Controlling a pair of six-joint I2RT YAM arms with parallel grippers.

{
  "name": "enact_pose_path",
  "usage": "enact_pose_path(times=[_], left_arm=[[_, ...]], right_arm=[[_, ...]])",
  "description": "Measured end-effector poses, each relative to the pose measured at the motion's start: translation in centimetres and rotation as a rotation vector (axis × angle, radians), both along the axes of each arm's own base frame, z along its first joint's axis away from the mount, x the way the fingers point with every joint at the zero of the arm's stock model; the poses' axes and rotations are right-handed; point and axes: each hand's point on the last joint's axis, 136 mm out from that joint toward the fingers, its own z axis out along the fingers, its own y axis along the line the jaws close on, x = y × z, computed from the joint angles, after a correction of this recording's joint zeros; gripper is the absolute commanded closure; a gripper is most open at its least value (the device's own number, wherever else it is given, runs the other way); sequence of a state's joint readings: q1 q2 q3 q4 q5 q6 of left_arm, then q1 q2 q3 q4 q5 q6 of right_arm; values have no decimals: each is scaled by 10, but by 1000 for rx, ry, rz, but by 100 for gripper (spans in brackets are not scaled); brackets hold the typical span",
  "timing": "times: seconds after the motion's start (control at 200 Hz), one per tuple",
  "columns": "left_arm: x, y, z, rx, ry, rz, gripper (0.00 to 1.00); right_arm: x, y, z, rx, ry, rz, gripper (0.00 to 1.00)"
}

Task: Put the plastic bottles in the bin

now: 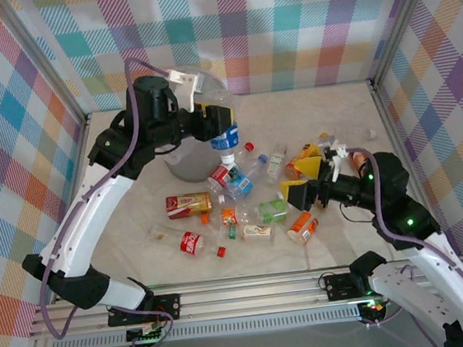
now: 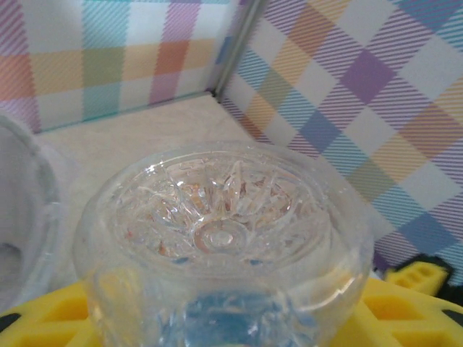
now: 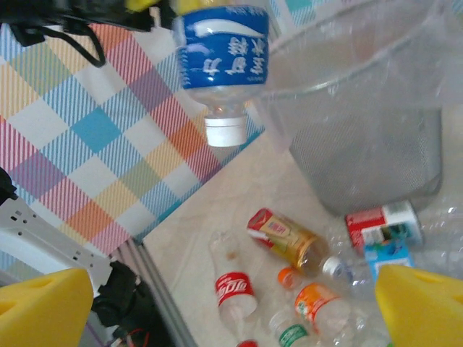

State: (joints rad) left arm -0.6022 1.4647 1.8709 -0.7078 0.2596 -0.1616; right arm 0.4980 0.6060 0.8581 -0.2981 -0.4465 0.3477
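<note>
My left gripper is shut on a clear plastic bottle with a blue label, held cap down in the air by the right side of the bin's rim. In the left wrist view its ribbed base sits between the yellow pads. The translucent grey bin stands at the back of the table, and its wall shows to the left of the hanging bottle. Several plastic bottles lie scattered mid-table. My right gripper is open and empty beside them, with its fingertips wide apart.
On the table lie a red-labelled cola bottle, an amber tea bottle, an orange-labelled one and a green-labelled one. Caps show on some of them. Checked walls enclose the table, and a metal rail runs along the near edge.
</note>
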Motion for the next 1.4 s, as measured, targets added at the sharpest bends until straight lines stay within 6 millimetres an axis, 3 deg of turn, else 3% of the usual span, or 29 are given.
enact_pose_path(times=[0.455, 0.69, 0.93, 1.145, 1.4], left_arm=[[74, 65, 26, 0, -51, 182, 44], [115, 95, 20, -9, -38, 264, 44], [155, 98, -11, 53, -33, 284, 44], [196, 90, -62, 129, 20, 278, 44], [210, 88, -119, 216, 126, 258, 44]], right_arm=[[7, -7, 11, -2, -152, -59, 0], [11, -8, 13, -2, -169, -74, 0], [16, -6, 8, -14, -149, -80, 0], [19, -5, 1, -40, -106, -79, 0], [23, -8, -8, -55, -57, -109, 0]])
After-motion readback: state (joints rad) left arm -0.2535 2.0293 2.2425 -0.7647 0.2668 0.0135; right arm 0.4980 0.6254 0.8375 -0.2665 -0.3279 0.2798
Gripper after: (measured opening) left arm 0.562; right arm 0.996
